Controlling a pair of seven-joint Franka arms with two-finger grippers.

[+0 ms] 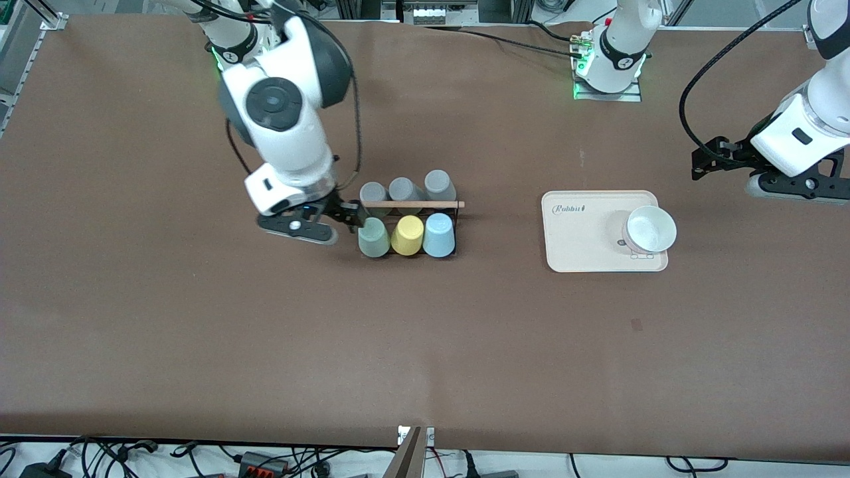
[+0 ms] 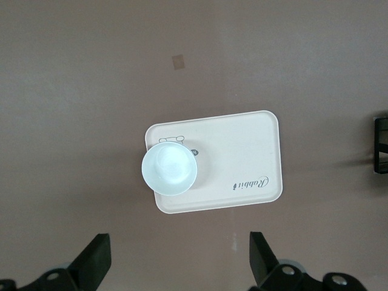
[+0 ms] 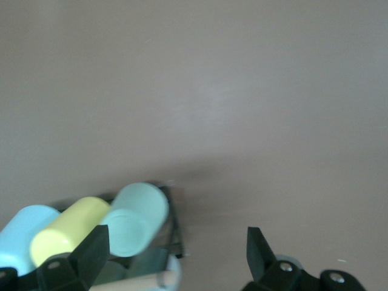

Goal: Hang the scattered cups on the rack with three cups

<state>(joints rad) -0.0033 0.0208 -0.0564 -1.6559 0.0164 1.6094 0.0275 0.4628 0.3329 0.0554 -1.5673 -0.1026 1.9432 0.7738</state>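
While both arms hang over the brown table (image 1: 425, 345), nothing is held in either one. Toward the left arm's end lies a beige tray (image 1: 578, 245) with a white bowl (image 1: 651, 229) sitting on it at the corner nearest that end.

Toward the right arm's end stands the rack (image 1: 455, 229), a black wire frame with a wooden rod (image 1: 415, 204) across its top. Six cups sit upside down on its pegs in two rows. The row nearer the front camera holds the mint-green cup (image 1: 374, 238), the yellow cup (image 1: 407, 235) and the light blue cup (image 1: 439, 234), touching side by side. The farther row holds three grey cups (image 1: 405, 190).

The right gripper (image 1: 352, 214) hovers just beside the rack's end, next to the mint-green cup, its fingers (image 3: 91, 251) spread apart and empty. The left gripper (image 1: 700, 162) waits over bare table past the tray, fingers (image 2: 94, 260) likewise wide apart.
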